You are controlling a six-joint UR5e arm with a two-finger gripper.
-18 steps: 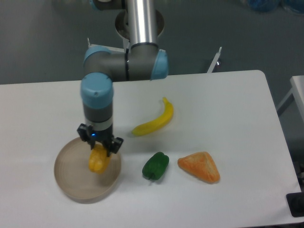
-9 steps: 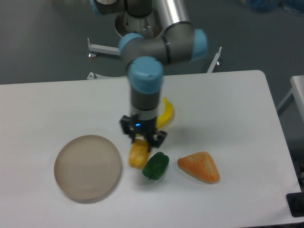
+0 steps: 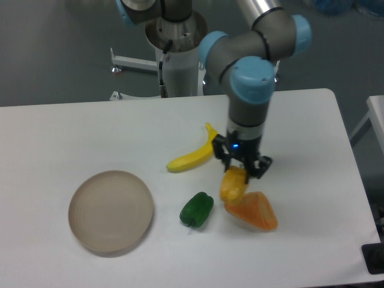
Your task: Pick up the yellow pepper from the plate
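White tabletop [image 3: 90, 129] fills most of the view, with a dim grey floor behind it and the arm's base column standing at the far edge. At the centre right, the gripper [image 3: 242, 168] points straight down, its two dark fingers clamped on the top of the yellow pepper [image 3: 233, 183]. The pepper hangs below the fingers, tilted a little, and from this camera it overlaps the upper left edge of the orange wedge [image 3: 254, 210]; whether it touches the wedge or is held above it cannot be told. A small blue light shows on the gripper body just above the fingers. Above that rises the grey wrist with its light-blue cap, and the arm [image 3: 246, 54] bends back and up toward the top of the picture.

Just left of the gripper lies the yellow banana [image 3: 193, 154], curved, with its upper tip near the fingers and its lower end pointing toward the left. Below the banana and left of the pepper sits the green pepper [image 3: 197, 209], apart from both the yellow one and the wedge. Well to the left, near the front of the table, rests the plate [image 3: 111, 211], round and tan with faint rings, bare on top, and well apart from the held pepper. At the right edge of the table a pale piece of another surface shows.
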